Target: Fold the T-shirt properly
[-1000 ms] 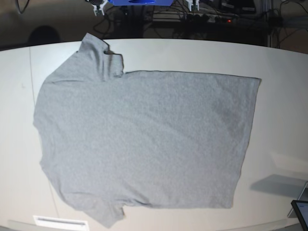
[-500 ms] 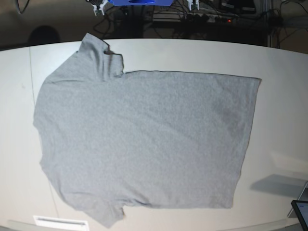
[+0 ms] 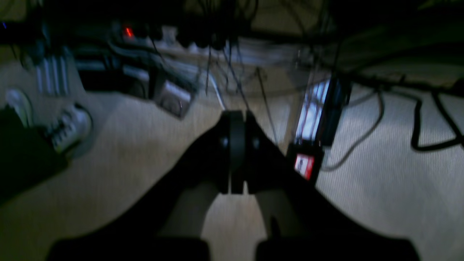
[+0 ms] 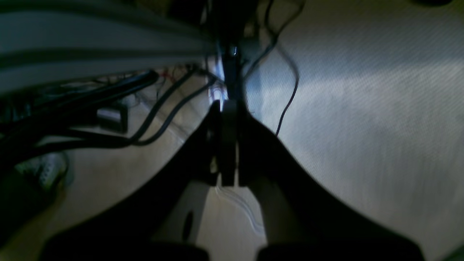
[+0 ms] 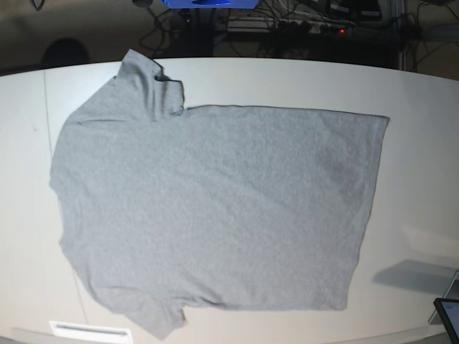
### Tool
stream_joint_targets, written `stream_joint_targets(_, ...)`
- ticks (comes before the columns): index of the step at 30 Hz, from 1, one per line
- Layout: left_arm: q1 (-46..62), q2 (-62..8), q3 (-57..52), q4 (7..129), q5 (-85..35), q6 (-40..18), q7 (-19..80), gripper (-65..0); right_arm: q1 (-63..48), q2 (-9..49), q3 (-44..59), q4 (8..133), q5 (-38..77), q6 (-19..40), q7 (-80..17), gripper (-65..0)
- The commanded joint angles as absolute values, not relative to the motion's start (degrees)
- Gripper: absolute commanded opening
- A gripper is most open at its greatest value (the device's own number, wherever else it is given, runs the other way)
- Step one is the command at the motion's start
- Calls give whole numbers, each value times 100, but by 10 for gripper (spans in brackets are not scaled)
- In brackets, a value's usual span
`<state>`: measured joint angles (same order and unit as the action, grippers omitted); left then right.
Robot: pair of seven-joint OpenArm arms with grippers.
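Both grippers have left the base view's top edge, left gripper [image 3: 233, 152] and right gripper [image 4: 228, 145] jaws together, empty.

T-shirt [image 5: 215, 215] flat on table [image 5: 423, 143], collar end left, hem right; cables [image 5: 287, 29] behind table.

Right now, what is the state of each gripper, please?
Left gripper: closed, holding nothing.
Right gripper: closed, holding nothing.

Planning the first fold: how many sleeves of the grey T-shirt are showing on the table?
2. One short sleeve lies at the far left of the heather-grey cotton T-shirt, partly folded; the other at the near left, by the white table edge.
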<state>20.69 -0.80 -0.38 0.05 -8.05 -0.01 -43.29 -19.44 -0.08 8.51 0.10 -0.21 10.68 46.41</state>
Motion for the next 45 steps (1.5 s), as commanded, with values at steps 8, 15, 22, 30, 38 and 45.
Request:
stream_joint_targets(8,2888,-277,-48,0,-857,22,-6782,-650,-2888,-13,892,0,-13,1095,7134,-650)
stream_joint_targets(15,3319,-295,-136,0,-1218,40,-7705,-650,-3495,-22,901,110,-13,804,8000,-649)
stream_joint_targets(22,3275,-426,-330,224,-1956,-286,-7714,-650,-3424,-4,892,330,-13,796,8000,-649)
stream_joint_targets(30,4400,-488,-418,3495,-2237,-734,-7714,-650,-3670,-13,901,1771,-13,796,8000,-649)
stream_joint_targets(38,5209,-664,-760,5877,-2193,-734,-7688,-650,-4338,-303,1569,4444,-13,796,8000,-649)
stream_joint_targets(45,5789,-664,-1191,7204,-2193,-734,-7284,-650,-4778,-602,2062,6738,-31,796,8000,-649)
